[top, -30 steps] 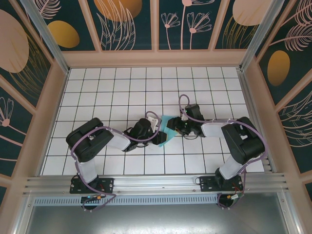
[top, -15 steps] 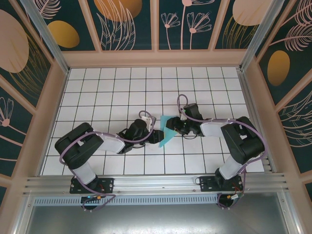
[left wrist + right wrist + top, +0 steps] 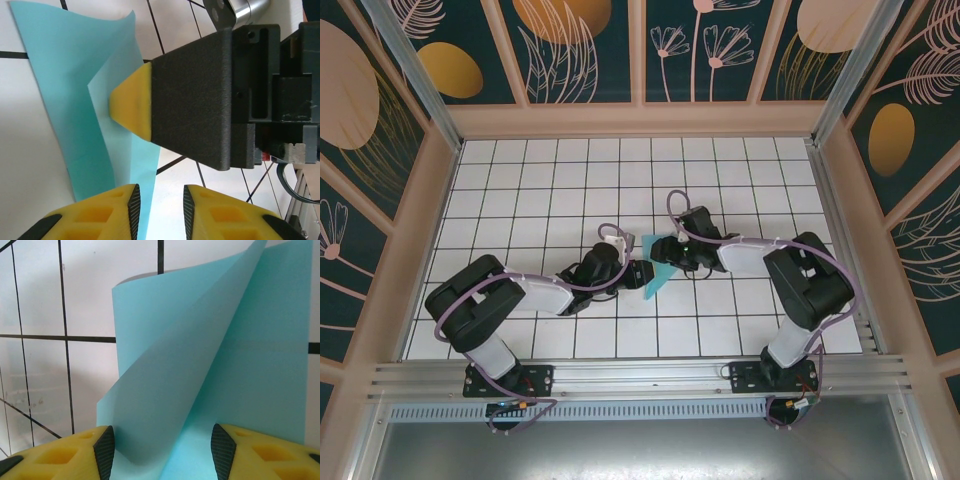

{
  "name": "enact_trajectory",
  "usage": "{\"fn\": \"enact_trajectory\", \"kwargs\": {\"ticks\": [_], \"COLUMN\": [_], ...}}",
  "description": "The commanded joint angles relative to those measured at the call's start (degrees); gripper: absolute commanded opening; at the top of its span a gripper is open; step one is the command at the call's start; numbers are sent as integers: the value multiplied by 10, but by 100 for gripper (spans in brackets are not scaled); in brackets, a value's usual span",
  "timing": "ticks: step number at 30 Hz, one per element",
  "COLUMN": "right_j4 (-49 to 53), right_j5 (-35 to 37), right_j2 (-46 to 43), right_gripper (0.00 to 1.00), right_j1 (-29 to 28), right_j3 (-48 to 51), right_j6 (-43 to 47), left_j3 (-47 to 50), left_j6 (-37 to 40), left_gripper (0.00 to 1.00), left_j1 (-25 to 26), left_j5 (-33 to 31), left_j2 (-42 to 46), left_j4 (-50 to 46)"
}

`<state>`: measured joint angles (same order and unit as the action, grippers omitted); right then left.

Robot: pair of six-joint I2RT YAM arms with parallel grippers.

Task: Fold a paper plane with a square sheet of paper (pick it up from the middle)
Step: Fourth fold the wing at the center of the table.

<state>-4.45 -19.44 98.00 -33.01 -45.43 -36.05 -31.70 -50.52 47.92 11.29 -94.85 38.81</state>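
Light, limp and crease-prone, the paper plane (image 3: pixel 656 277) is best pinched along its fold; the left gripper (image 3: pixel 159 200) is seen slightly parted, the right gripper (image 3: pixel 162 442) wide.

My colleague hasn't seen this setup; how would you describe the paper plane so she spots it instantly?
On the white tiled table, look mid-table where the left gripper and right gripper meet. The paper plane lies between them: the only turquoise thing there, folded and pointed.

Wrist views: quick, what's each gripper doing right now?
Left gripper: open, fingers only a narrow gap apart, paper edge showing in the gap.
Right gripper: open wide, paper curling up between its fingers.
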Motion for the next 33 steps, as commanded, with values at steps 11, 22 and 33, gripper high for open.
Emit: {"fn": "enact_trajectory", "kwargs": {"ticks": [11, 22, 33], "right_j4": [87, 81, 62], "right_j5": [47, 35, 14], "right_j2": [65, 60, 32], "right_gripper": [66, 66, 66], "right_j1": [-16, -17, -4], "right_j3": [-6, -4, 13], "right_j6": [13, 20, 33], "left_j3": [-8, -21, -20], "left_j6": [-2, -4, -7], "left_gripper": [20, 14, 12], "left_j1": [-3, -2, -2], "left_j5": [22, 0, -9], "left_j2": [-27, -55, -56], "left_j4": [10, -27, -37]}}
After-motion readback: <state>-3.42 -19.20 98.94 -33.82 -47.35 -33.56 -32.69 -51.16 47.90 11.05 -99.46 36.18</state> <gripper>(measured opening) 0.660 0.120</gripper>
